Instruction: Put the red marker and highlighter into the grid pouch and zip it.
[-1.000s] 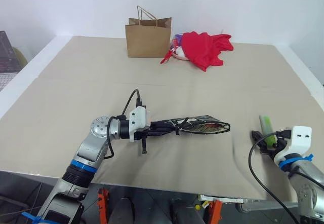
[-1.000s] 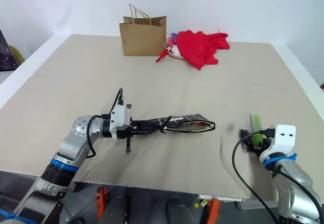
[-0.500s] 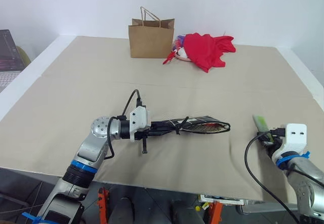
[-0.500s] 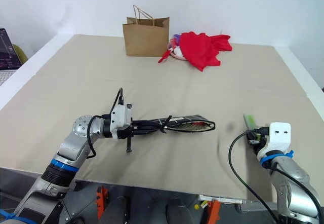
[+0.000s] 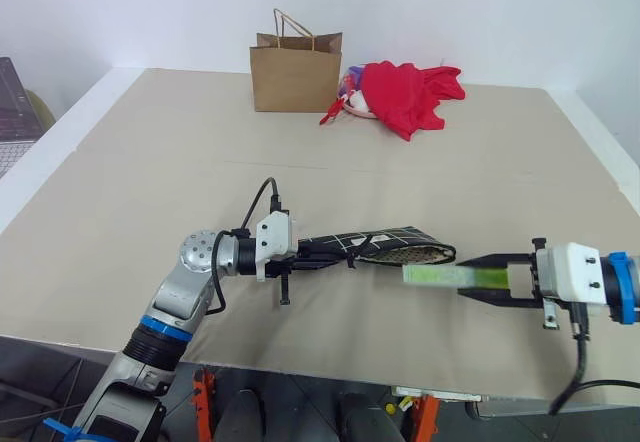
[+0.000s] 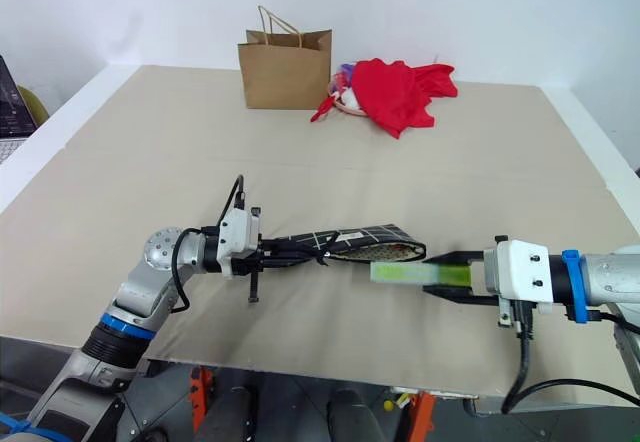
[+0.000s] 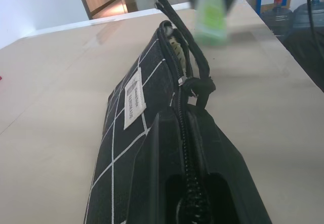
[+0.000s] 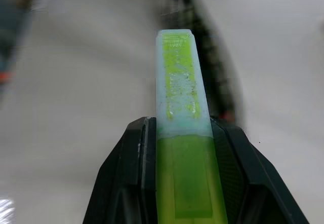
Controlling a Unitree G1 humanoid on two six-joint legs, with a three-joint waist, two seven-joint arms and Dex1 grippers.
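The grid pouch (image 5: 395, 246) hangs level above the table, its open mouth towards the right, white label (image 7: 132, 97) on its side. My left gripper (image 5: 318, 252) is shut on the pouch's zipper end. My right gripper (image 5: 478, 277) is shut on the light-green highlighter (image 5: 438, 275), which points level to the left, its pale tip just below and in front of the pouch's mouth. In the right wrist view the highlighter (image 8: 177, 82) sticks out between the two black fingers (image 8: 135, 155). The red marker is out of view.
A brown paper bag (image 5: 295, 70) and a red cloth (image 5: 408, 97) sit at the far edge of the beige table (image 5: 150, 172). A laptop (image 5: 14, 97) lies off the table's left side. The front edge runs just below the right arm, and the left arm reaches in across it.
My right gripper closed on the highlighter at the table's right side, lifted it and swung it left to the pouch's mouth. The left arm and pouch kept still.
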